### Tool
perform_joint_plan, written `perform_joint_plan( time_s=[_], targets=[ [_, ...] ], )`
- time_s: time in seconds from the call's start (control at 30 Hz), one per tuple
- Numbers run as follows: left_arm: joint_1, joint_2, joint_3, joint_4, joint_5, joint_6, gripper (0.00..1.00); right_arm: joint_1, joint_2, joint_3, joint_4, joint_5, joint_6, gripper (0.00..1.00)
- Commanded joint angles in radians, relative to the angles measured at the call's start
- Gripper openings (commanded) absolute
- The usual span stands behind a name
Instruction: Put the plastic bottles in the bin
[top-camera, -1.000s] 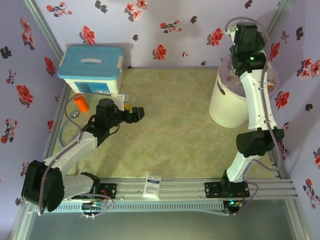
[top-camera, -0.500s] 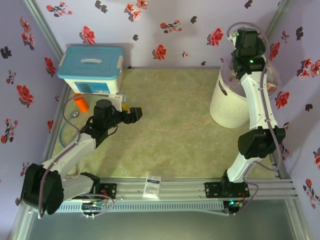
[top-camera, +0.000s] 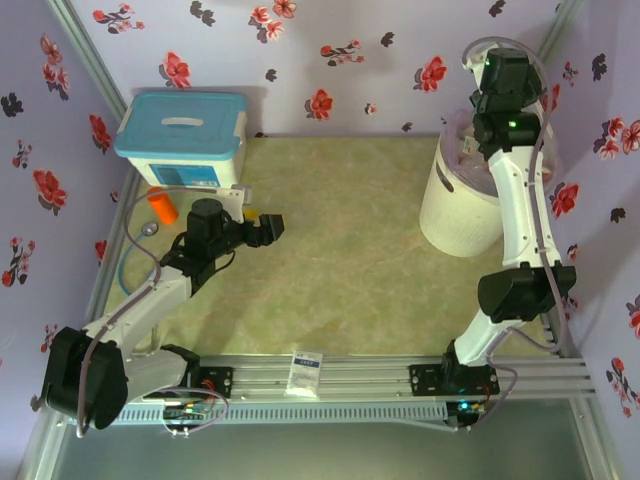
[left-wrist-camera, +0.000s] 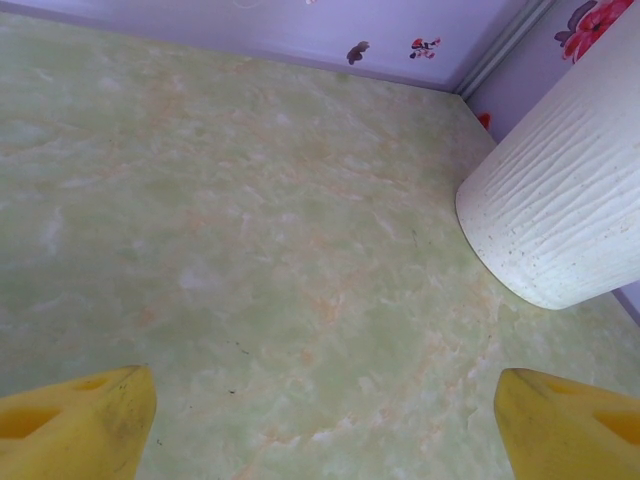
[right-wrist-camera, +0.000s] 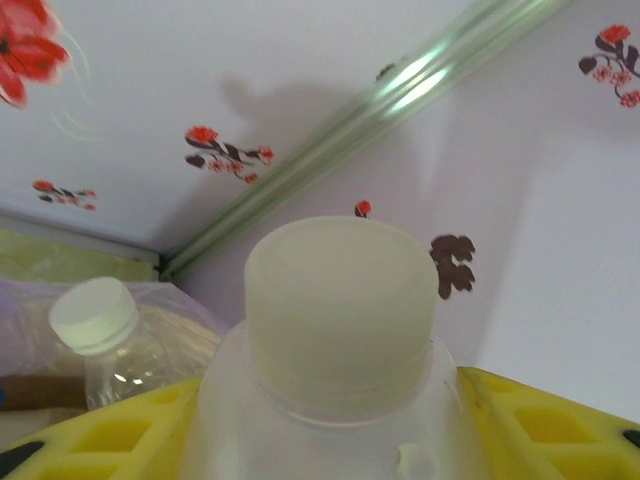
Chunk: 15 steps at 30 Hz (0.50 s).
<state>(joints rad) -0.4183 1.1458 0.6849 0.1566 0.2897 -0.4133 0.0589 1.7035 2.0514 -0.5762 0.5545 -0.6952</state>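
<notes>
Bottle (right-wrist-camera: 340, 330) sits gripped in right hand (right-wrist-camera: 330, 440).

bin (top-camera: 450, 212): tall, round, white, ribbed wall, pale pink liner (right-wrist-camera: 185, 305) at the rim. Stands upright at the far right corner of the table (top-camera: 340, 250).
clear bottle (right-wrist-camera: 335, 400): frosty white cap, upright, clamped at the shoulder in the right gripper (right-wrist-camera: 335, 440), over the bin's mouth.
second bottle (right-wrist-camera: 100, 335): clear, white cap, tilted, lying against the liner.
</notes>
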Motion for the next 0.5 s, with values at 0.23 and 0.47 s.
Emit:
perform_joint_plan(
  time_s=[0.23,0.47],
  targets=[
    [0.017,-0.006,-0.017,0.02,0.013,0.001,0.88,-0.014,-0.016,-0.088,0.139,-0.139,0.027,0.38],
    [0.023,-0.004,-0.017,0.023,0.014,0.0,0.88,-0.029,-0.082,-0.239,0.197,-0.17,0.074,0.46]
  ],
)
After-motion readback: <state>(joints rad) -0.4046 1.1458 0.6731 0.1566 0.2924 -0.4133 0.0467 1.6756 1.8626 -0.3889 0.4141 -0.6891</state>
